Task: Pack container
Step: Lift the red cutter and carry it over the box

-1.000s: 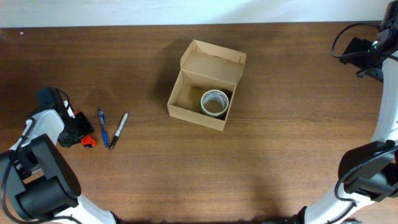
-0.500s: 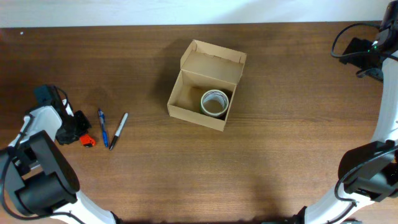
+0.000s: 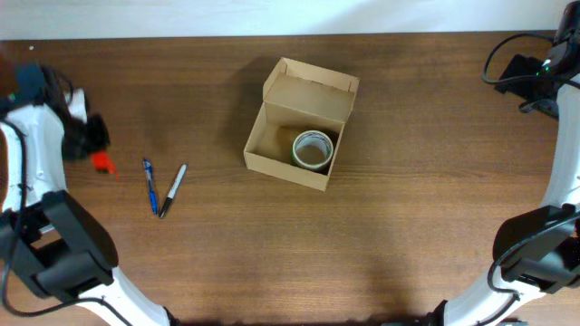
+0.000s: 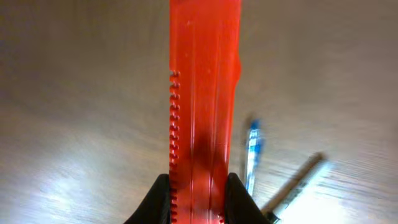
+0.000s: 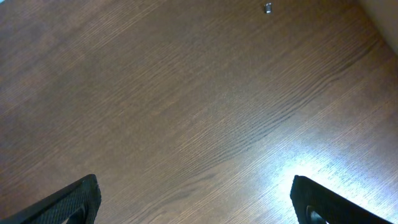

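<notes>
The left gripper (image 4: pixel 198 200), pinching a red serrated plastic piece (image 4: pixel 203 93) whose long axis points straight out ahead of the jaws, has the open container (image 3: pixel 283 172) well apart on its right side, and beyond it the right gripper (image 5: pixel 199 208) hangs spread wide and empty.

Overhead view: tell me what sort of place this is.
Probably a robot test bench: left arm and right arm flank a wooden table, with an open cardboard box holding a tape roll.
</notes>
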Controlling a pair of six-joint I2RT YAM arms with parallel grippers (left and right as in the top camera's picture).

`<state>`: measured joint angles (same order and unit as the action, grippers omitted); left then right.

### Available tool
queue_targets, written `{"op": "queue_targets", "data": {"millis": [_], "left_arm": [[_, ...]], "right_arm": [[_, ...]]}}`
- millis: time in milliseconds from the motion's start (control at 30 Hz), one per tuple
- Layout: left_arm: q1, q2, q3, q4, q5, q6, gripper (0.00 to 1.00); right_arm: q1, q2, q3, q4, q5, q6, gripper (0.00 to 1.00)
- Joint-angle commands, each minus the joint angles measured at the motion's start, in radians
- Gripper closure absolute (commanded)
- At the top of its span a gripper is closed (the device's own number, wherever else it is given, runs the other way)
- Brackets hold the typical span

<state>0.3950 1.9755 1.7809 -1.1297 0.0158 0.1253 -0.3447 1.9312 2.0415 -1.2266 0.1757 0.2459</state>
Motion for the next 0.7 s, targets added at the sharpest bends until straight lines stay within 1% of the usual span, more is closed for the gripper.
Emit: {"op": "queue_targets", "data": {"millis": [0,33,100,167,267,433,533,667], "left_arm": [[-0.075,-0.005,0.166,-0.081,0.021,0.240,0.96],[-0.106,-0.005,0.220,-0.124,0.021,0.304,0.96],[-0.175,-0.005,0.315,-0.194,0.022,0.391,0.97],[-0.248,-0.005,0.394,-0.241,0.022,0.444,0.97],[-0.382,-0.005,0.489,-0.265,0.023,0.512,0.98],[-0.608,-0.004,0.530,-0.274,0.023,0.620,0.99],[-0.712,0.010,0.529,-0.289,0.022,0.655,0.99],[-0.784,0.051,0.529,-0.314,0.023,0.661,0.98]], "right_arm": [[-0.003,-0.008,0.018,0.000,0.009,-0.003,0.01],[-0.003,-0.008,0.018,0.000,0.009,-0.003,0.01],[-0.003,-0.008,0.018,0.000,0.009,-0.003,0.01],[-0.003,-0.008,0.018,0.000,0.009,-0.003,0.01],[-0.003,-0.008,0.018,0.000,0.009,-0.003,0.01],[-0.003,-0.008,0.018,0.000,0.009,-0.003,0.01],[-0.003,-0.008,0.018,0.000,0.009,-0.003,0.01],[-0.003,-0.008,0.018,0.000,0.009,-0.003,0.01]]}}
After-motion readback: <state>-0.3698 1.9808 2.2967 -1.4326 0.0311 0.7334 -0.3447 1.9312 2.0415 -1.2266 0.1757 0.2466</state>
